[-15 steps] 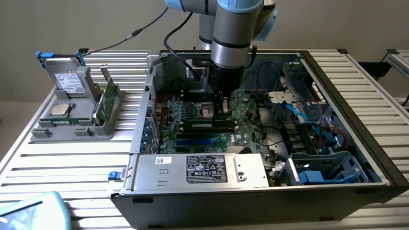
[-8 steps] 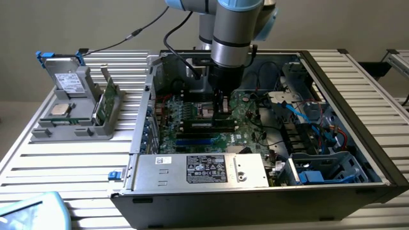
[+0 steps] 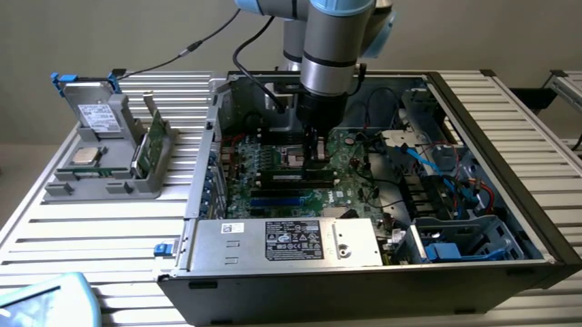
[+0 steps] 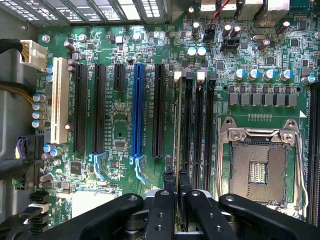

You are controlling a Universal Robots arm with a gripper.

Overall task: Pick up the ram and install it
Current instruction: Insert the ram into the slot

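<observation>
The ram point(image 4: 176, 130) appears edge-on in the wrist view as a thin greenish strip lying along the outermost black memory slot, beside the other memory slots point(image 4: 197, 130). My gripper point(image 4: 176, 182) is shut on the ram, its two black fingertips pinching the strip near its middle. Whether the stick is fully seated in the slot I cannot tell. In the exterior view my gripper point(image 3: 315, 155) reaches straight down into the open computer case point(image 3: 509, 129), over the motherboard point(image 3: 272, 197) next to the processor socket point(image 3: 296, 158).
The open processor socket point(image 4: 260, 165) lies beside the memory slots, and a blue expansion slot point(image 4: 137, 115) on the other side. A power supply point(image 3: 282, 242) fills the case front. Outside, at the exterior view's left, a grey holder point(image 3: 100, 177) carries a green board point(image 3: 157, 136) and a silver chip point(image 3: 86, 156).
</observation>
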